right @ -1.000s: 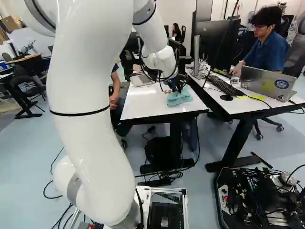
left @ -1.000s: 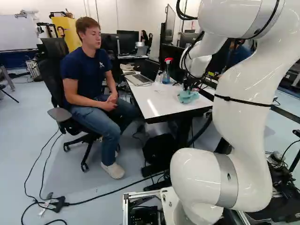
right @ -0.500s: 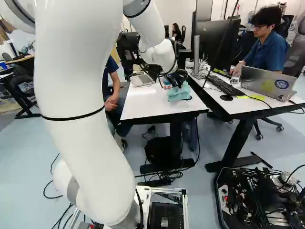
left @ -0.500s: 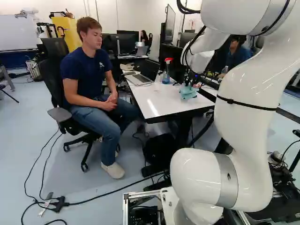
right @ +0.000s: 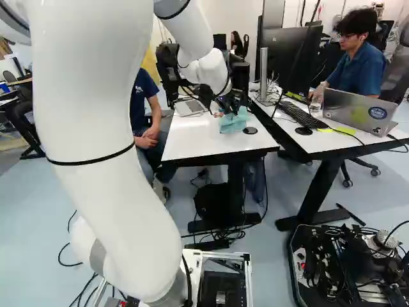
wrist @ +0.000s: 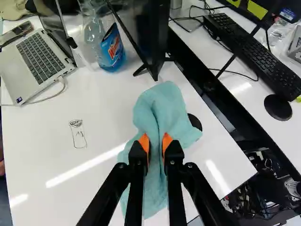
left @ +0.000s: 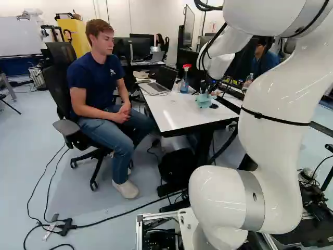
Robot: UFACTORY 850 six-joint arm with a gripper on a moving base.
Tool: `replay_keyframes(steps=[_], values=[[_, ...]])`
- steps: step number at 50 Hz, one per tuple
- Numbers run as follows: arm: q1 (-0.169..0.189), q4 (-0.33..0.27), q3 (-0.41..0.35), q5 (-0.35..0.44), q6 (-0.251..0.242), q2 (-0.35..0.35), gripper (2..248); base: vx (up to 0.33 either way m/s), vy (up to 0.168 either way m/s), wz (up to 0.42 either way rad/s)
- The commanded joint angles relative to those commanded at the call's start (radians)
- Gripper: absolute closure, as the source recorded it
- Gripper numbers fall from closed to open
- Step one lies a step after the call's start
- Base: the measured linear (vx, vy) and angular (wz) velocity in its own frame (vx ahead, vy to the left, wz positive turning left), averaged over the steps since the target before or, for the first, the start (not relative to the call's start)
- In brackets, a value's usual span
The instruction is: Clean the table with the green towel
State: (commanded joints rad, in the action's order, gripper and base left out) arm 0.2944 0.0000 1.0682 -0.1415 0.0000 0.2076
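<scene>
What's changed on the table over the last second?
The towel, held by the gripper, has been lifted a little higher, uncovering more of the black disc. The arm moved with it; the grip remains. The laptop and spray bottle stayed put.

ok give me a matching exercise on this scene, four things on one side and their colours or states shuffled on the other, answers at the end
1. towel
2. spray bottle
3. small drawing
4. pads of the gripper

A. orange
B. red top, blue liquid inside
C. pinched from two sides, blue-green
D. dark lines on the white tabletop

Right pairs: 1-C, 2-B, 3-D, 4-A
</scene>
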Motion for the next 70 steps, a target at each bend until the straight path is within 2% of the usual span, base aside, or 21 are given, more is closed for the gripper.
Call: replay_keyframes(steps=[29,70], values=[[-0.094,0.000,0.029,0.000,0.000,0.025,199,0.000,0.000,0.000],[-0.221,0.000,0.110,0.000,0.000,0.094,199,0.000,0.000,0.000]])
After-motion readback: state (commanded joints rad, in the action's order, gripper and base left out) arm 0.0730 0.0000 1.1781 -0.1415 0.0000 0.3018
